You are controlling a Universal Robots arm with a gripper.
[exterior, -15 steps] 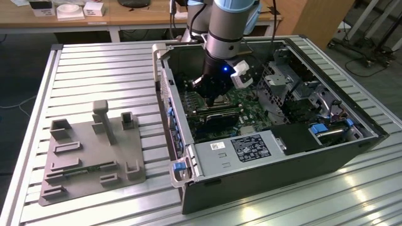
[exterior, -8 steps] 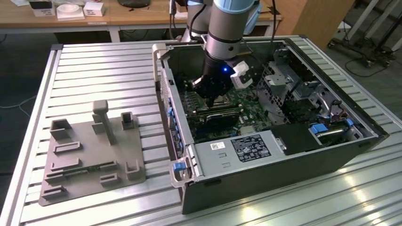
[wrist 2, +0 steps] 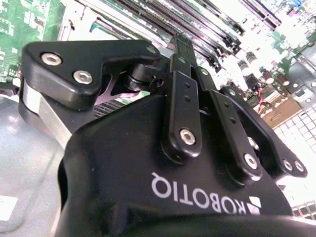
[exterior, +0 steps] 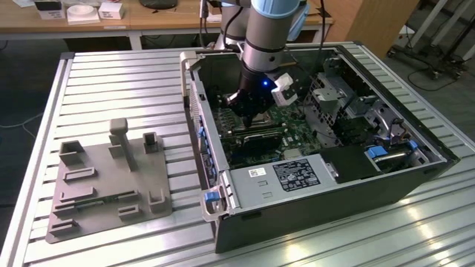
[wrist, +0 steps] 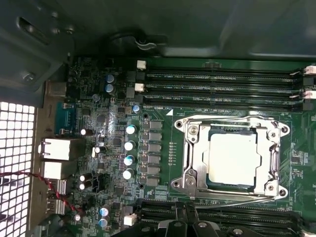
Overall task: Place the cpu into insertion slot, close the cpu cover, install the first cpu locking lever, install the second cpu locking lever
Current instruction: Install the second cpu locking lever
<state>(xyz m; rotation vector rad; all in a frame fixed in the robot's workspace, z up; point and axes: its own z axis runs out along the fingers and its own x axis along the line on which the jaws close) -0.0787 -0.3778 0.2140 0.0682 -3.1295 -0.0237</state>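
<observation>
The cpu (wrist: 232, 158), a silvery-grey square, lies seated in the insertion slot (wrist: 282, 130) on the green board. The cpu cover (wrist: 196, 148), a silver frame plate, lies flat over it with the chip showing through its window. Thin wire levers (wrist: 232, 117) run along two opposite edges of the socket; whether they are latched I cannot tell. My gripper (wrist: 192, 222) hangs just off one edge of the socket, shut, holding nothing. In the exterior view the gripper (exterior: 248, 114) reaches down into the open computer case. Its black fingers (wrist 2: 180, 64) meet over the memory slots.
Long black memory slots (wrist: 222, 86) flank the socket on two sides. Capacitors and rear ports (wrist: 54, 148) stand beside it, with a red wire (wrist: 29, 180). A grey box with a black label (exterior: 286, 175) sits in the case. A grey fixture plate (exterior: 108, 183) lies on the slatted table.
</observation>
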